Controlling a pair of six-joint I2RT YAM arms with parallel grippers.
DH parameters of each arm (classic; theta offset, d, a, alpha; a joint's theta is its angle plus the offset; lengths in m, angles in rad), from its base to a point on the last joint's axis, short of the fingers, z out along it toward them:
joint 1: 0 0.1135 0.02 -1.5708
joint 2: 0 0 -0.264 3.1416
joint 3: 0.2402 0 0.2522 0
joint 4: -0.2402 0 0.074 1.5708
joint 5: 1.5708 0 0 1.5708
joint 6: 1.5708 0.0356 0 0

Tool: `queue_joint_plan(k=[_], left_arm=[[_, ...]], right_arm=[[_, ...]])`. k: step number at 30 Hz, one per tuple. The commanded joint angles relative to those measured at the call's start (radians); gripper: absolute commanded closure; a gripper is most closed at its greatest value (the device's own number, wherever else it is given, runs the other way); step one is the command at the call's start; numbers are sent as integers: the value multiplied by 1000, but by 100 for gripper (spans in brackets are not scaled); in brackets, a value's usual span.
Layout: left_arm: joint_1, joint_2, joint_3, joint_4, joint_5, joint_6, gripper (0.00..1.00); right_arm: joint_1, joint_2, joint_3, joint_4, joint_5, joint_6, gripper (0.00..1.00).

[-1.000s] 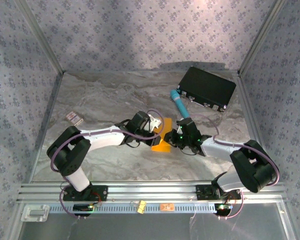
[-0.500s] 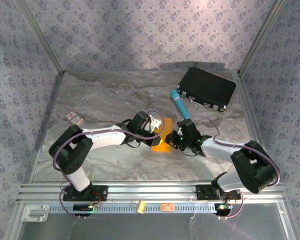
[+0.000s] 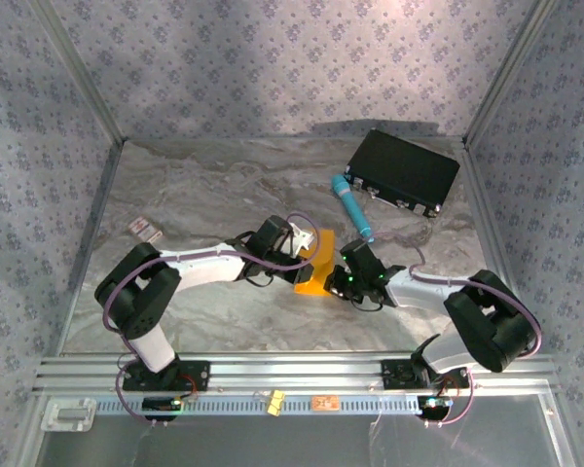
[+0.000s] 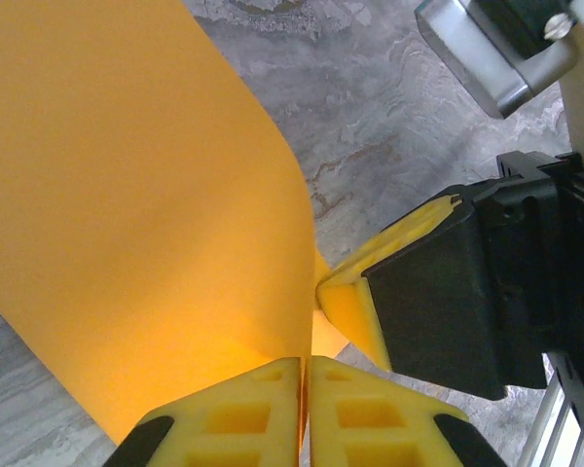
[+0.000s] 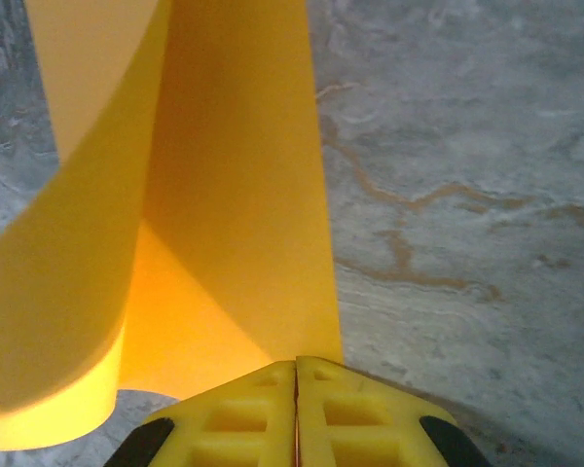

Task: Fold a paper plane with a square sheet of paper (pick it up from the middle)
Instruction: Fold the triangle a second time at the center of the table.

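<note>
**Near the middle of the tabletop (image 3: 204,185): both hands on the paper**

I saw the square sheet of paper (image 3: 314,265) bowed into a loose curl between the two arms. My left hand (image 4: 305,384) was pressed together on one edge of it. My right hand (image 5: 295,379) pinched another edge, fingers flush. The hands sat just beside each other.
</note>
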Motion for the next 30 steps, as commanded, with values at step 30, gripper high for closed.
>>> queue_joint_plan(k=[30], left_arm=[[2, 2, -43, 130, -7, -169, 100]], right_arm=[[7, 36, 67, -17, -11, -36, 90]])
